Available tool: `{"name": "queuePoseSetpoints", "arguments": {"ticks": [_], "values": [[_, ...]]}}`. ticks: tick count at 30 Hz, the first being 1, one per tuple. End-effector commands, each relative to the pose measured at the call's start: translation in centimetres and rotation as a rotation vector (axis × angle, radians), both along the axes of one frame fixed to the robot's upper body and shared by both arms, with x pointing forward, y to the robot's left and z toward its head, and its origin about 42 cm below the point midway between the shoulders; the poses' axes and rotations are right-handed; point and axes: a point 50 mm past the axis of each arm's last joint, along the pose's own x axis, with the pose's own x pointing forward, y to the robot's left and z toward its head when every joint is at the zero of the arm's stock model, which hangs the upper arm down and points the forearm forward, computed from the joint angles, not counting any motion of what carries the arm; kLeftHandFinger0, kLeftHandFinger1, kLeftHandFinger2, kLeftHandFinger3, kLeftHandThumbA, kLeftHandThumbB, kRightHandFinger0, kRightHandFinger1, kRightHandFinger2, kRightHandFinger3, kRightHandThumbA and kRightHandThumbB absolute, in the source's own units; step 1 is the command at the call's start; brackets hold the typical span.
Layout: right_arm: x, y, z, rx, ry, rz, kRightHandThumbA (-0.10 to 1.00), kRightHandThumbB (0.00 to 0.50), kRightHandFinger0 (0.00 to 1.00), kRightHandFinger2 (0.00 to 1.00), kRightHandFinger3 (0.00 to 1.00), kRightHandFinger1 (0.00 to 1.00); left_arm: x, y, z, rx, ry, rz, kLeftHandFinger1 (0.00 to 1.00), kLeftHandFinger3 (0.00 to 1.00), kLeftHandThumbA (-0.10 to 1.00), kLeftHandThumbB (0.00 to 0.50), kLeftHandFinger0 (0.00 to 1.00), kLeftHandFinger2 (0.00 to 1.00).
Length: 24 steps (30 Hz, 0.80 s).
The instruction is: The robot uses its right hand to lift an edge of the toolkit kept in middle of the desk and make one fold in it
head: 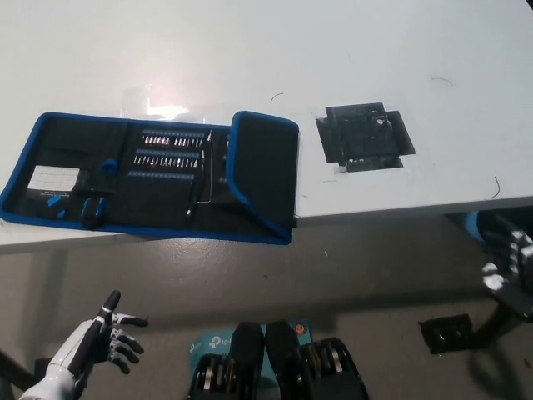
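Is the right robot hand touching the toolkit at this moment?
Apart. The head view shows the right robot hand off the desk's edge at the far right, with bare desk between it and the toolkit, whose right panel lies folded over.

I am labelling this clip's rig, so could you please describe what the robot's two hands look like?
The left hand is white with dark, black-tipped fingers on a slim white forearm. The right hand, only partly in view at the picture's edge, is black with some pale, silvery patches; little more of it can be made out.
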Motion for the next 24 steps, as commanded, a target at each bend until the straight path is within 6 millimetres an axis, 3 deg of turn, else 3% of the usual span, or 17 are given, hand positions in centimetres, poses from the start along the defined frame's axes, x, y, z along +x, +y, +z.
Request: {"name": "queuePoseSetpoints", "arguments": {"ticks": [1, 4, 5, 7, 10, 16, 18, 24], "values": [[-0.3, -2.5, -0.6, 0.137, -0.266, -0.133, 0.06, 0.136, 0.61, 0.79, 1.00, 0.69, 0.1, 0.6, 0.6, 0.007, -0.046, 0.027, 0.38, 0.57, 1.00, 0.500, 0.37, 0.39], [-0.6, -2.5, -2.1, 0.185, -0.214, -0.175, 0.07, 0.147, 0.55, 0.71, 0.98, 0.62, 0.0, 0.5, 0.6, -0.001, -0.049, 0.025, 0.37, 0.56, 1.00, 0.500, 0.37, 0.38], [-0.7, -2.6, -2.8, 0.192, -0.203, -0.183, 0.05, 0.139, 0.51, 0.68, 0.95, 0.59, 0.0, 0.5, 0.6, 0.001, -0.047, 0.024, 0.38, 0.56, 1.00, 0.500, 0.37, 0.39], [-1.0, -2.7, -3.8, 0.206, -0.157, -0.200, 0.11, 0.150, 0.45, 0.58, 0.83, 0.50, 0.1, 0.4, 0.6, -0.004, -0.044, 0.024, 0.39, 0.56, 1.00, 0.500, 0.39, 0.39], [-0.9, -2.8, -4.1, 0.222, -0.115, -0.212, 0.13, 0.193, 0.40, 0.47, 0.72, 0.42, 0.3, 0.6, 1.0, 0.002, -0.054, 0.020, 0.40, 0.59, 1.00, 0.500, 0.40, 0.41], [-1.0, -3.1, -4.1, 0.182, -0.098, -0.224, 0.16, 0.176, 0.28, 0.42, 0.74, 0.30, 0.6, 0.5, 1.1, 0.006, -0.057, 0.026, 0.40, 0.56, 1.00, 0.500, 0.40, 0.39], [-0.9, -3.1, -4.2, 0.132, -0.079, -0.202, 0.24, 0.204, 0.31, 0.41, 0.71, 0.32, 0.4, 0.6, 1.0, 0.000, -0.060, 0.027, 0.39, 0.56, 1.00, 0.500, 0.39, 0.38], [-0.8, -2.9, -4.3, 0.113, -0.069, -0.198, 0.28, 0.240, 0.27, 0.38, 0.67, 0.29, 0.1, 0.7, 1.1, -0.002, -0.058, 0.028, 0.37, 0.57, 1.00, 0.493, 0.36, 0.37]]}}
